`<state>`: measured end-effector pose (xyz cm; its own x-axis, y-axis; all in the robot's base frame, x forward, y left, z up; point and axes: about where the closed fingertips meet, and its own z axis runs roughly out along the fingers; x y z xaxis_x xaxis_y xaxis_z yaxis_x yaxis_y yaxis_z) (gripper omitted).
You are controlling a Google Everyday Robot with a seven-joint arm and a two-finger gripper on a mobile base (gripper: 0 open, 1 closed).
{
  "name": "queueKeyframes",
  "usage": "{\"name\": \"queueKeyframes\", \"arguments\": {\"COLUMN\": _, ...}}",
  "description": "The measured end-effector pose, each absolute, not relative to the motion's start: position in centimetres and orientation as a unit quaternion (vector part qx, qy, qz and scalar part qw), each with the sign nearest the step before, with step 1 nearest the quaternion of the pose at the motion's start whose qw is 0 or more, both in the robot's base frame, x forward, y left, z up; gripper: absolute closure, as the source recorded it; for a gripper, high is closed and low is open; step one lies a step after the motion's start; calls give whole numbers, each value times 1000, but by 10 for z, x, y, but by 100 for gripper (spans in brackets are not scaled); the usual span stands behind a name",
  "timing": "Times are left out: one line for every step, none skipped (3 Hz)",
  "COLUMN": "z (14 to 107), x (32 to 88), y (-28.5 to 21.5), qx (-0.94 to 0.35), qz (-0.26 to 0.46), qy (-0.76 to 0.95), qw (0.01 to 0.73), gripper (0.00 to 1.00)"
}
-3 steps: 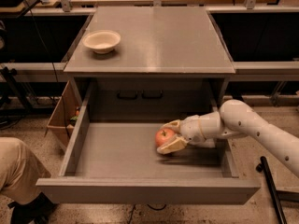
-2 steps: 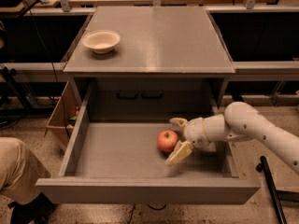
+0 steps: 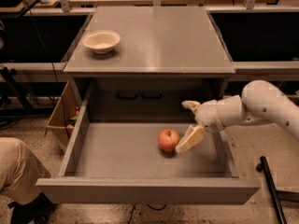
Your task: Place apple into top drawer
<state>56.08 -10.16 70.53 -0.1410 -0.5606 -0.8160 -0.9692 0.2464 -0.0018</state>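
Just beside round apple (image 3: 168, 140), parted jaws

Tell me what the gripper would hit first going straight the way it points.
Probably the apple: the open gripper points across the top drawer, its lower finger right beside the apple. Depth is unclear, so it might slip past behind.

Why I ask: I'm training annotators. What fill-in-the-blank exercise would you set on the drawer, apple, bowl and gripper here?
1. The top drawer stands ____.
2. The bowl sits on the cabinet top; the apple lies in the ____.
3. The gripper, beside the apple inside the drawer, is open and grips ____.
Missing words: open; drawer; nothing.
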Motion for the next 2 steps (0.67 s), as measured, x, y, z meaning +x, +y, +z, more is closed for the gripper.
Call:
{"name": "queueKeyframes", "arguments": {"z": 782, "x": 562, "y": -114, "qx": -564, "qz": 244, "qy": 689, "qw": 384, "gripper": 0}}
{"name": "queueKeyframes", "arguments": {"z": 798, "x": 563, "y": -115, "qx": -569, "qz": 235, "qy": 685, "qw": 389, "gripper": 0}}
